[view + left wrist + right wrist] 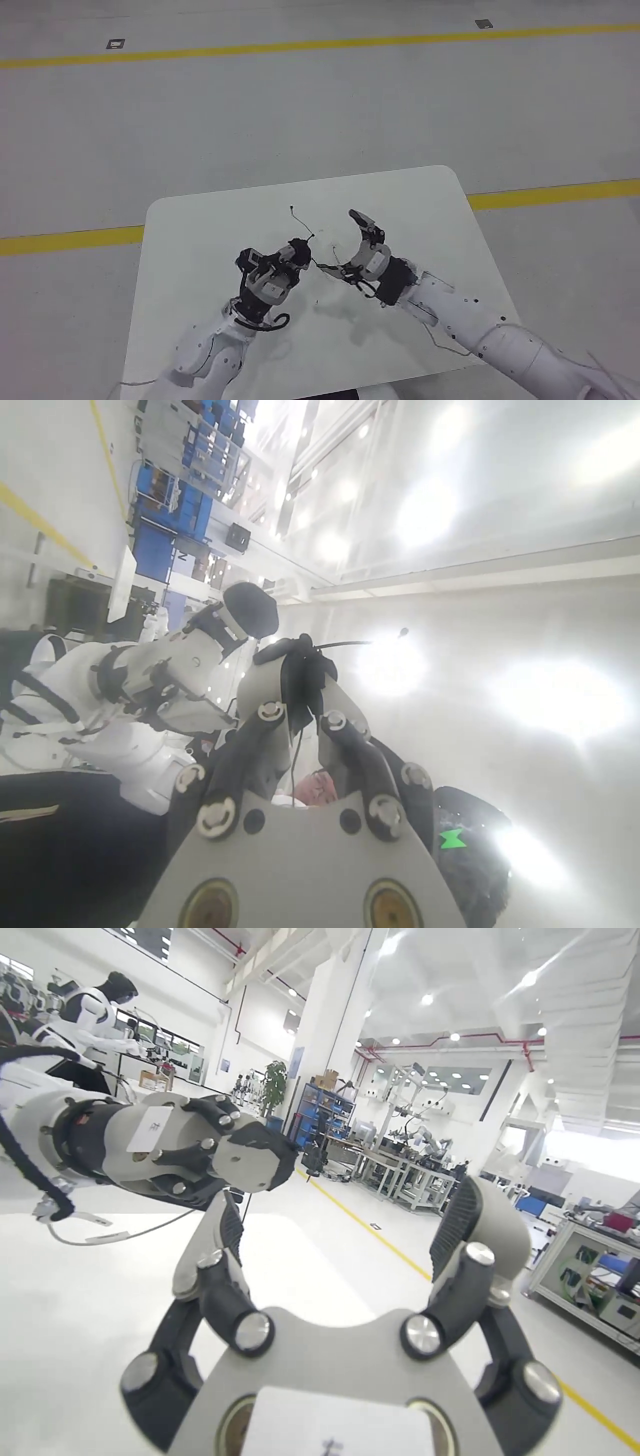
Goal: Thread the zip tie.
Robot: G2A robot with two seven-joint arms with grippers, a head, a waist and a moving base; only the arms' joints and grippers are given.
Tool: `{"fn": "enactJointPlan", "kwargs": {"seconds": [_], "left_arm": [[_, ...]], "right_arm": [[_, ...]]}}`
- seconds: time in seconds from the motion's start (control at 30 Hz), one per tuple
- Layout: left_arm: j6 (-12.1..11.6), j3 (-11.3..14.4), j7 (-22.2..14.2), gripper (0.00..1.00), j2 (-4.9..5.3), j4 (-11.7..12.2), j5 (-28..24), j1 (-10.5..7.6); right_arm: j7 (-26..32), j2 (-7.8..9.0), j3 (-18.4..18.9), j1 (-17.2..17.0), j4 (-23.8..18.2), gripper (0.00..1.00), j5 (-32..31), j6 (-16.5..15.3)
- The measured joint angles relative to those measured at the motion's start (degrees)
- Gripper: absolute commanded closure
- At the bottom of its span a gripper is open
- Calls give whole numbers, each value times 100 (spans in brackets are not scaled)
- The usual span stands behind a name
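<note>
The zip tie (299, 220) is a thin black strand held in the air above the white table (200, 250). My left gripper (300, 248) is shut on it. In the left wrist view the strand (350, 643) sticks out past the closed fingertips (320, 667) to a small head at its far end. A second stretch of it runs back between the fingers. My right gripper (340, 243) stands open just to the right of the left one, its fingers wide apart with nothing between them. The right wrist view shows the same open gripper (347, 1193), with the left gripper (260, 1160) close beside one finger.
Both arms come in from the table's near edge and meet over its middle. Bare tabletop lies to the left, the right and the far side. A loose cable (125, 1233) hangs from the left wrist. Yellow floor lines (300, 45) run beyond the table.
</note>
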Motion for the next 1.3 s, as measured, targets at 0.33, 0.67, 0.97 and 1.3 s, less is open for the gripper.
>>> {"fn": "enactJointPlan", "kwargs": {"seconds": [0.33,0.67,0.97,1.3], "left_arm": [[-67,16,-8,100,-6,15,60,-30],[-29,114,47,100,-31,-23,-23,-84],[-111,121,30,100,-45,9,-180,-69],[-153,151,9,100,-64,62,-229,-115]], "right_arm": [[-93,-54,5,59,60,0,-14,-11],[201,-257,30,111,217,0,-92,-14],[-94,-460,38,178,481,55,-277,-10],[-312,-609,144,145,609,62,-439,-59]]}}
